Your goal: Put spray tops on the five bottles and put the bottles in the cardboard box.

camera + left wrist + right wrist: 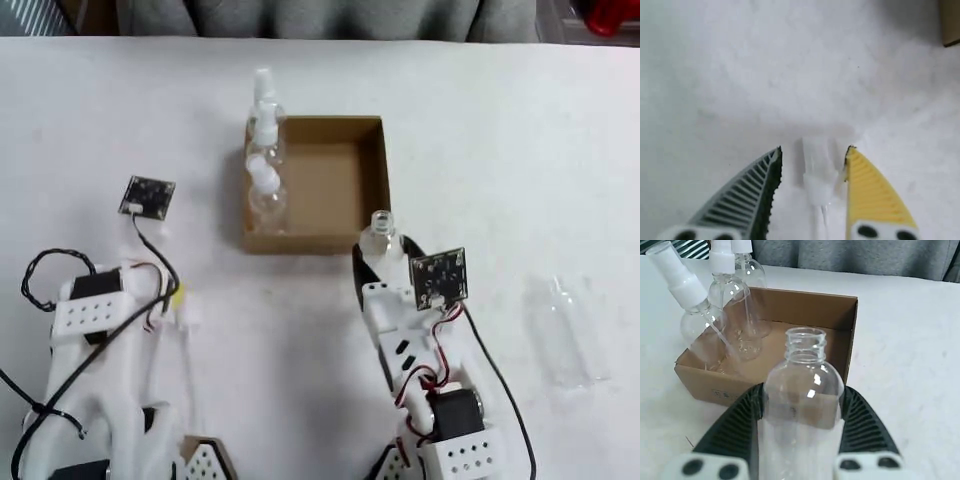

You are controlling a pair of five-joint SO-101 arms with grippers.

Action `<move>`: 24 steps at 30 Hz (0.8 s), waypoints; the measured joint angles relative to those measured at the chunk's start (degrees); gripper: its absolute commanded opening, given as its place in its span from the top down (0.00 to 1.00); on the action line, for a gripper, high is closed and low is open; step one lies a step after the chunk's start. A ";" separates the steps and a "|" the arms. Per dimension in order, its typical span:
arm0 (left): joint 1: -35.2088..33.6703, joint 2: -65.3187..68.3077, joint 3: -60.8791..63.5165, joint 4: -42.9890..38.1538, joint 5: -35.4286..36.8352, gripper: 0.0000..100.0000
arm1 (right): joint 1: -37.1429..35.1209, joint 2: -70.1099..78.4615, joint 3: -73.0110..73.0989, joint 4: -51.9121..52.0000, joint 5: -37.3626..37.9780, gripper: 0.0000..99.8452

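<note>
Clear bottle [803,365] upright, neck up | right gripper [802,392] grasping it | left gripper [814,149] released

I've got a white table [520,120] across most of my overhead feed, evenly lit, with only soft shadows on it. Along its far edge I see grey fabric [330,15], creased like upholstery or a curtain. A red object [612,15] sits in the far right corner, a striped surface [35,15] in the far left
</note>
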 measured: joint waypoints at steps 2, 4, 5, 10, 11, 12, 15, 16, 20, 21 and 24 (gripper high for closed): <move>0.53 0.44 0.62 0.00 0.00 0.80 | 0.00 0.00 0.00 0.00 0.00 0.99; 0.62 1.85 0.62 0.00 -0.35 0.80 | 0.00 0.00 0.00 0.00 0.00 0.99; 0.62 3.08 0.62 0.00 -0.35 0.80 | 0.00 0.00 0.00 0.00 0.00 0.99; -0.26 12.57 -1.67 0.00 -0.44 0.80 | 0.00 0.00 0.00 0.00 0.00 0.99; -0.88 14.77 -2.81 0.00 -0.26 0.80 | 0.00 0.00 0.00 0.00 0.00 0.99; -0.97 16.79 -3.96 0.00 -0.44 0.80 | 0.00 0.00 0.00 0.00 0.00 0.99; -1.05 20.48 -6.77 0.18 -0.62 0.80 | 0.00 0.00 0.00 0.00 0.00 0.99; -1.05 21.89 -7.47 0.18 -0.62 0.80 | 0.00 0.00 0.00 0.00 0.00 0.99; -0.88 23.47 -8.88 0.88 -0.62 0.93 | 0.00 0.00 0.00 0.00 0.00 0.99; -0.70 23.47 -8.97 1.14 -0.62 0.98 | -0.09 0.00 0.00 0.00 0.00 0.99; 0.97 23.47 -8.97 1.14 -0.53 0.96 | -0.09 0.00 0.00 0.00 0.00 0.99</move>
